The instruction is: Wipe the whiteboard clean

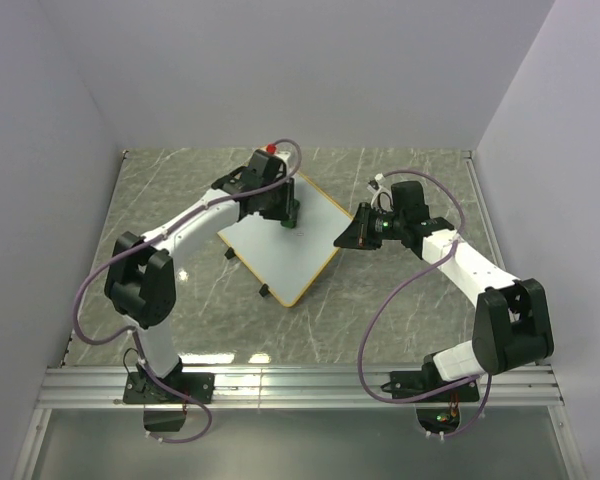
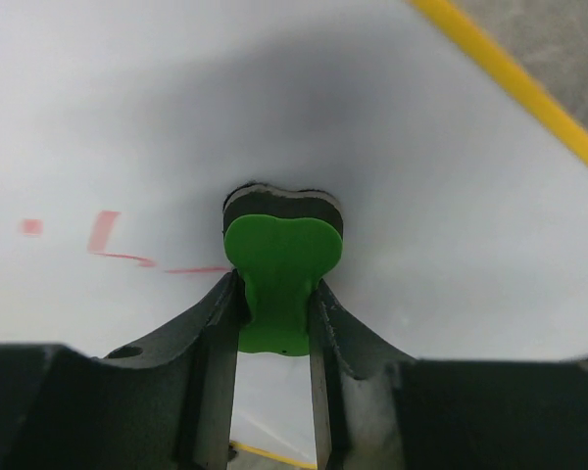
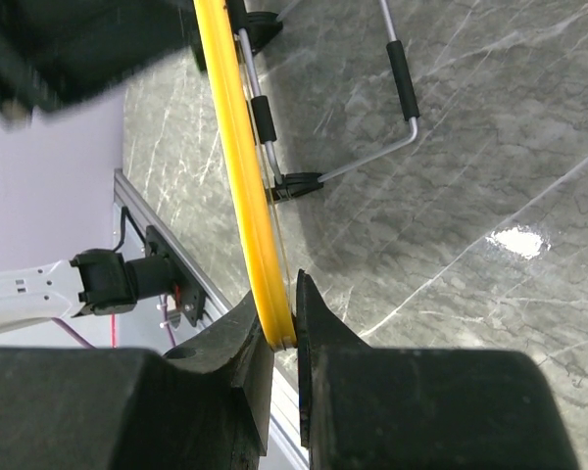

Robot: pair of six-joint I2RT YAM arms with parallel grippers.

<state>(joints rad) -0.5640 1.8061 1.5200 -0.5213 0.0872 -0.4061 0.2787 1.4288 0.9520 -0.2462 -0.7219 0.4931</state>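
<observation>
The whiteboard (image 1: 280, 250), white with a thin orange-yellow frame, lies tilted in the middle of the table. My left gripper (image 1: 291, 213) is shut on the small green eraser (image 2: 279, 264), whose dark pad presses on the board's far part. Faint red marks (image 2: 113, 245) show on the white surface left of the eraser. My right gripper (image 1: 346, 237) is shut on the board's yellow frame (image 3: 245, 196) at its right edge. The board's black clips and wire stand (image 3: 372, 147) show underneath in the right wrist view.
A small red spot shows at the left arm's wrist. The grey marble table (image 1: 410, 320) is bounded by white walls at the back and sides. An aluminium rail (image 1: 300, 385) runs along the near edge by the arm bases.
</observation>
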